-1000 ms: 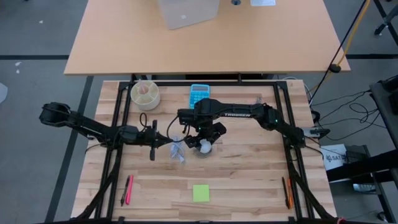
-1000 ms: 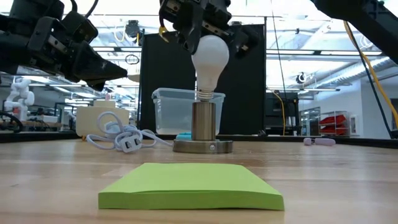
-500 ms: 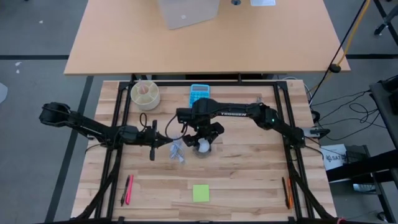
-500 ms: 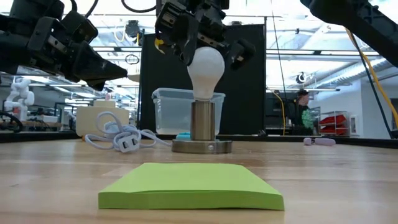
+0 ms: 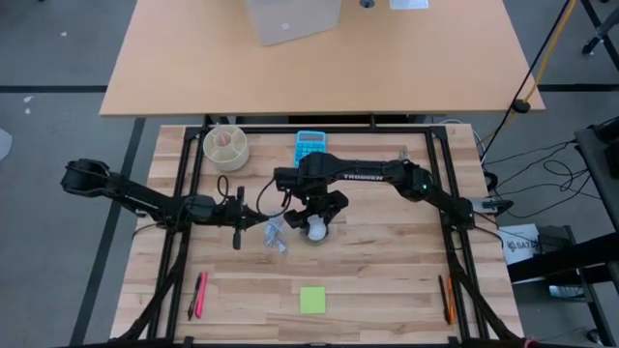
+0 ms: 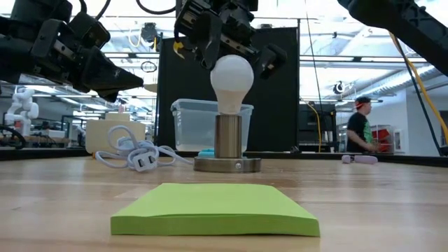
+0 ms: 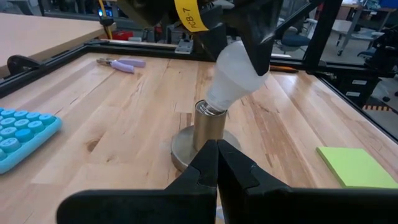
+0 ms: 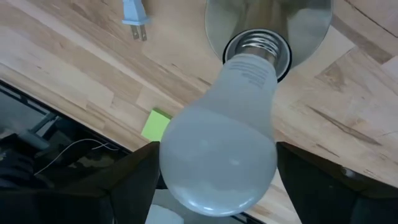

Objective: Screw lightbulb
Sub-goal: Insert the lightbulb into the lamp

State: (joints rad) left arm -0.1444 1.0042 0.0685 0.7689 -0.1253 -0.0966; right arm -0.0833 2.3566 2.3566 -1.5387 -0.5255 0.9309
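Observation:
The white lightbulb [image 6: 232, 77] stands with its screw base in the grey metal socket [image 6: 228, 140] at mid-table and leans a little to one side [image 7: 236, 74]. My right gripper [image 6: 238, 59] comes down over it from above. Its fingers are spread on either side of the globe's top [image 8: 217, 155]. My left gripper [image 7: 217, 152] is shut. It hovers level to the socket's left [image 5: 253, 215], pointing at it and holding nothing. My right gripper's fingers [image 8: 134, 180] flank the widest part of the globe [image 8: 180, 143], slanting down from above. The globe fills the gap between them, and I cannot tell whether either finger touches it. The bulb rests by its base in the socket's mouth [image 8: 258, 43].
A white cord with a plug [image 5: 275, 235] lies just left of the socket. A green sticky pad [image 5: 312, 300] sits toward the near edge. A blue calculator [image 5: 309, 147] and a round container [image 5: 225, 145] are at the far side. Pens [image 5: 199, 294] lie near the front corners.
The lightbulb has sunk: its screw threads, which showed above the socket, are now down inside it. My right gripper's fingers stand a little wider around the globe than a second ago.

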